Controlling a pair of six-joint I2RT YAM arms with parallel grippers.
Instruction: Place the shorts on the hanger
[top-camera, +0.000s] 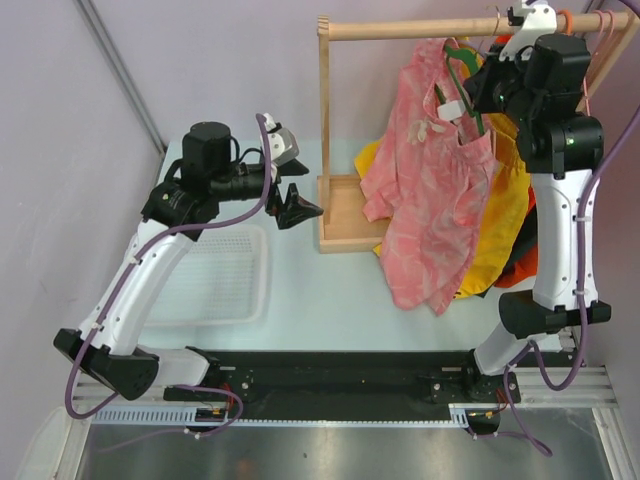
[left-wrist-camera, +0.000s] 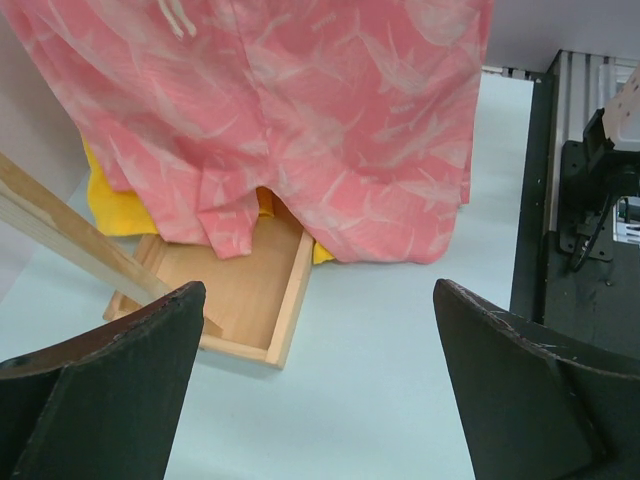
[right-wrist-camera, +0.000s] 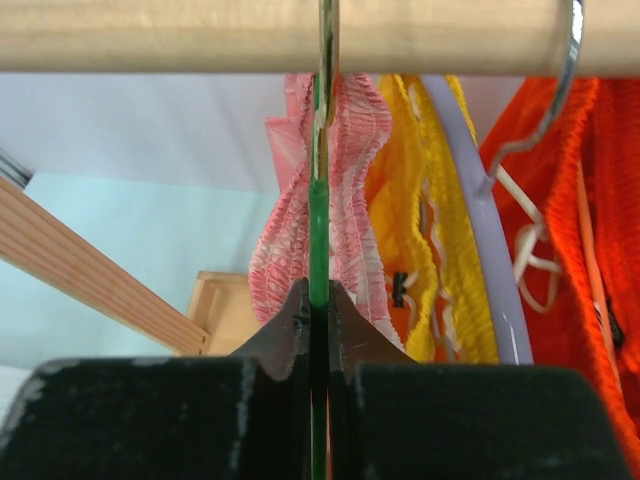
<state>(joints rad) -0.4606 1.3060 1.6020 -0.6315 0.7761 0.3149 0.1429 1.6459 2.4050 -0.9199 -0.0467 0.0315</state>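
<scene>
**Pink shorts (top-camera: 430, 195) hang from the green hanger (right-wrist-camera: 317, 225), which the right gripper (right-wrist-camera: 318, 300) pinches**

Seen from above, a wooden rail (top-camera: 430, 28) runs across the top right of the scene. The pink mottled shorts hang below it on the thin green hanger. Their legs drape down in front of a wooden base tray (top-camera: 340, 215) on the pale table (top-camera: 330, 295).

The right arm reaches up to the rail. In its wrist camera, its two black fingers are pressed together on the hanger's green stem. The gathered pink waistband sits just above and behind the fingertips, on both sides of the wire. The top of the hanger meets the rail directly above.

Just right of the pink shorts hang yellow shorts (top-camera: 505, 220) on a pale lavender hanger (right-wrist-camera: 480, 200), then orange-red shorts (right-wrist-camera: 590, 200).

The left gripper (left-wrist-camera: 315, 380) hovers over the table to the left, well apart from the shorts. Its fingers are spread wide and hold nothing. Its camera looks at the pink hem and the tray beyond. A white basket (top-camera: 215, 285) lies under the left arm.
</scene>
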